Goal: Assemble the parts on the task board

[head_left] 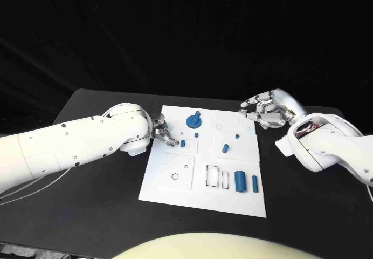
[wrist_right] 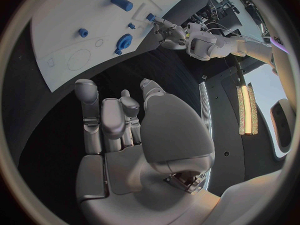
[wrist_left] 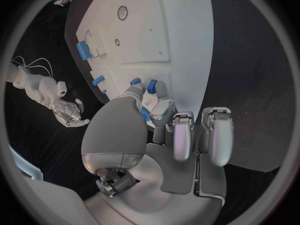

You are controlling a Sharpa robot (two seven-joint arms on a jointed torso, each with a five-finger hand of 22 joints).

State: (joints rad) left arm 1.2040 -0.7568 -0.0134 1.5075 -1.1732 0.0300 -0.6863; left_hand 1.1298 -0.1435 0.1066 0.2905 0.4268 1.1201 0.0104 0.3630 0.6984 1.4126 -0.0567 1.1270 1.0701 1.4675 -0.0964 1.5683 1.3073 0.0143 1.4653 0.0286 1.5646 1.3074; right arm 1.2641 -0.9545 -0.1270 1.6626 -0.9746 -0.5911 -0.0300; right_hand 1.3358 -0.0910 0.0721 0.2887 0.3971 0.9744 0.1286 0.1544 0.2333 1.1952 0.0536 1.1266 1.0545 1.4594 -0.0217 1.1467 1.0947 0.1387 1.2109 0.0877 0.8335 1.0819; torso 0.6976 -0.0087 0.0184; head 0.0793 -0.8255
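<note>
Silver fingers of my left hand (head_left: 161,133) pinch a small blue part (head_left: 181,143) right at the far-left area of the white task board (head_left: 179,189). In the left wrist view the part (wrist_left: 150,86) sits between my fingertips (wrist_left: 160,91) and touches the board. I think I am setting it into its spot, so I should push straight down, slowly, and not tilt it. My right hand (head_left: 263,110) hangs over the black table (head_left: 93,178) just beside the far right corner of the board, fingers loosely curled, holding nothing. More blue pieces wait: a round gear-like one (head_left: 194,120), a short peg (head_left: 225,147) and two long blocks (head_left: 246,182).
</note>
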